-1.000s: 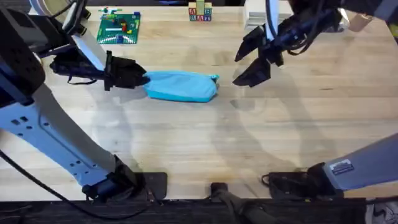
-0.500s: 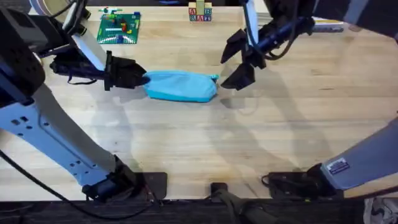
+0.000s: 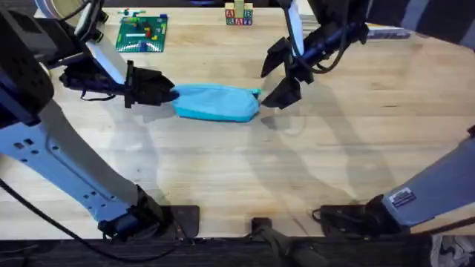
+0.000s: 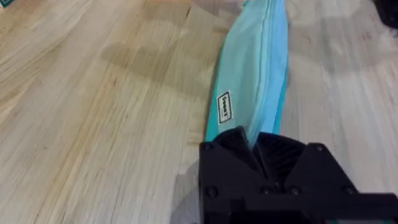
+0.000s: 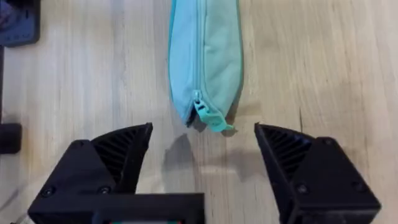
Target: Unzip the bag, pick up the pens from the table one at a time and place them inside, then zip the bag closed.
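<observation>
The light blue bag (image 3: pixel 217 101) lies lengthwise on the table (image 3: pixel 245 178), zipped, with its zipper pull (image 3: pixel 257 92) at the right end. My left gripper (image 3: pixel 169 94) is shut on the bag's left end; in the left wrist view the fabric (image 4: pixel 255 68) runs out from between the black fingers (image 4: pixel 233 146). My right gripper (image 3: pixel 270 81) hangs open just right of the pull. In the right wrist view the pull (image 5: pixel 209 116) sits between the spread fingers (image 5: pixel 124 149), untouched. Flat objects that look like books or boxes lie at the back right, partly behind the right arm.
A green baseplate with bricks (image 3: pixel 142 33) sits at the back left. Letter blocks (image 3: pixel 238 15) stand at the back middle. Bare wooden tabletop stretches in front of the bag toward the arm bases.
My right gripper has moved left and lower, from the back right to the bag's zipper end, staying open. The left gripper and bag have not moved.
</observation>
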Tool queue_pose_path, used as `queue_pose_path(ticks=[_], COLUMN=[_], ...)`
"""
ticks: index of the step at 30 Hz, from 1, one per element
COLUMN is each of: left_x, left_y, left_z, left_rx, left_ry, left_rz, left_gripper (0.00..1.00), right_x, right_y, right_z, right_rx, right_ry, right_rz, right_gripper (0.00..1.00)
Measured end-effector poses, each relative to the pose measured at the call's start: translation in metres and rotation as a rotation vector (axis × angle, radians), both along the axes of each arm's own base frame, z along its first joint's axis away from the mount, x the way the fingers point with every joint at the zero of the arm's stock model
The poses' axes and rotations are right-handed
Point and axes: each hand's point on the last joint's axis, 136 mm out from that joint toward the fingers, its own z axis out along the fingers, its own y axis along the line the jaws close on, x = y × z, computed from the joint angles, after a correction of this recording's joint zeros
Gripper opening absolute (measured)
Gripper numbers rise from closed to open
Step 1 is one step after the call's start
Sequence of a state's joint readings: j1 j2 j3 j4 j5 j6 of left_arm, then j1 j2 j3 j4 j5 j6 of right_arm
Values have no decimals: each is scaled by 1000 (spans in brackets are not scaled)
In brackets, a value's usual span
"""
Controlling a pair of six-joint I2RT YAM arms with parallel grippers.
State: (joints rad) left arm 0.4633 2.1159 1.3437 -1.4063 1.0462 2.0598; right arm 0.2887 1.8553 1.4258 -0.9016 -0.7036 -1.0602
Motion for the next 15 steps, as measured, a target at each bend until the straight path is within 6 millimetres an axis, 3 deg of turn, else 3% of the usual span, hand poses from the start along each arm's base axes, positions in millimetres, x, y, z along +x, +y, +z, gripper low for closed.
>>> queue_pose_path(ticks=[15], left_x=[1], left_y=[0], left_z=[-1], left_rx=[3], left_ry=[-7], left_rz=[0], left_gripper=[42], right_x=[2], right_y=[4], right_z=[-4], right_rx=[2], right_ry=[-8], right_rz=[9], right_gripper=[995])
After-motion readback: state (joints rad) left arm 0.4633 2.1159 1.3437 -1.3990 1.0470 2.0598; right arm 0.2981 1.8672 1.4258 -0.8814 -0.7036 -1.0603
